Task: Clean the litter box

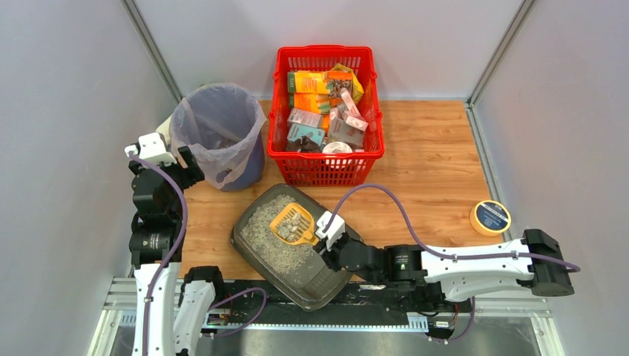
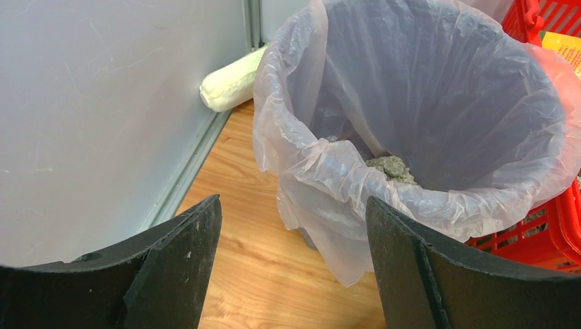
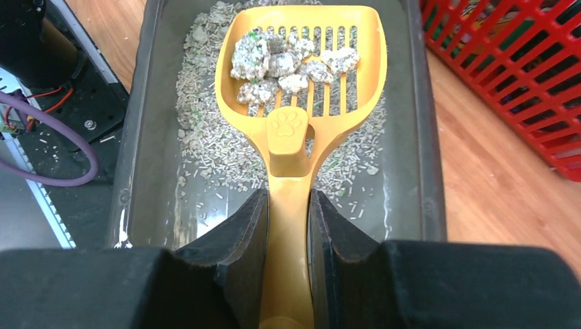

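Our right claw pinches the handle of the yellow scoop above the litter box at the near edge of the bench; our left claw gapes empty by the bin. We judge the tray stiff, light, spill-prone: hold its rim

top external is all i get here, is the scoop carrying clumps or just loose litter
Observer: Clumps. The right wrist view shows pale lumps piled on the slotted yellow scoop, with the right fingers clamped on its handle.
Operator: anything in the bin yet
Observer: Yes. The left wrist view shows a grey clump of litter low inside the bag-lined bin.
Operator: left fingers holding anything
Observer: No. The left fingers stand wide open and empty, beside the bin.
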Available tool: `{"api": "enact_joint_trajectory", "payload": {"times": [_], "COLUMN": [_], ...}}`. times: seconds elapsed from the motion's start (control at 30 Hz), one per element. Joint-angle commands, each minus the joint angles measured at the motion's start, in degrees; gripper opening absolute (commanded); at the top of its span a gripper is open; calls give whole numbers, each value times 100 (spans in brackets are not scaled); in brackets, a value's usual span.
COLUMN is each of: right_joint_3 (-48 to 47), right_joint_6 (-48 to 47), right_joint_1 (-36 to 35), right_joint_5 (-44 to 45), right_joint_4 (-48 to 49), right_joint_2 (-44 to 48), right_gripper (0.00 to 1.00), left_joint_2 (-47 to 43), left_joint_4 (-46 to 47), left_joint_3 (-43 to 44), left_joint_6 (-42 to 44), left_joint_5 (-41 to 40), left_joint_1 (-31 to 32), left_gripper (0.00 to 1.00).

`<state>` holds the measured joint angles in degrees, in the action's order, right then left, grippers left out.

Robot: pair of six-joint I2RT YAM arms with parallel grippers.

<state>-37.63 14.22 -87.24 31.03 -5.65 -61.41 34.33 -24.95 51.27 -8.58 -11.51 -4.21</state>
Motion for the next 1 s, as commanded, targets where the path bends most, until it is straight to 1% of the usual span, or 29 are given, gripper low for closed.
{"api": "enact_joint_trajectory", "payload": {"times": [0.0,0.1,0.2,0.27,0.33,0.4,0.43,0.5,0.53,0.57,0.63,0.67,0.73,0.87,0.97], "right_joint_3": [-631,-816,-1079,-1290,-1816,-2194,-2579,-2941,-3257,-3451,-3786,-4161,-4558,-5673,-6097], "right_joint_6": [-314,-367,-481,-612,-683,-911,-999,-1279,-1342,-1395,-1623,-1685,-1931,-2370,-2739], "right_joint_1": [32,84,295,541,708,805,892,1033,1208,1323,1647,1745,1973,2194,2343], "right_joint_5": [193,176,-34,-297,-273,-246,-255,-369,-456,-718,-939,-1132,-1221,-1379,-1651], "right_joint_4": [-865,-1209,-1281,-1281,-1455,-1710,-1755,-1843,-1834,-1843,-1817,-1826,-1843,-1773,-1563], "right_joint_2": [269,489,612,517,341,42,-72,-380,-485,-712,-951,-1222,-1522,-2338,-2795], "right_gripper": [0,0,0,0,0,0,0,0,0,0,0,0,0,0,0], "left_joint_2": [-40,-40,-40,-40,-49,-40,-49,-66,-84,-75,-75,-75,-75,-84,-93], "left_joint_4": [148,157,148,140,113,96,61,69,87,87,87,87,78,78,87], "left_joint_3": [6,6,6,6,6,6,6,6,-2,-11,-20,-20,-20,-29,-46], "left_joint_6": [84,67,76,84,111,154,181,181,190,207,207,207,199,199,155], "left_joint_5": [-53,-10,-53,-149,-264,-483,-562,-686,-686,-695,-695,-712,-721,-791,-722], "left_joint_1": [-27,-27,-27,-27,-27,-27,-27,-27,-27,-19,-27,-19,-27,-27,-27], "left_gripper": [84,84,85,84,84,84,84,84,84,84,84,84,84,84,84]}}
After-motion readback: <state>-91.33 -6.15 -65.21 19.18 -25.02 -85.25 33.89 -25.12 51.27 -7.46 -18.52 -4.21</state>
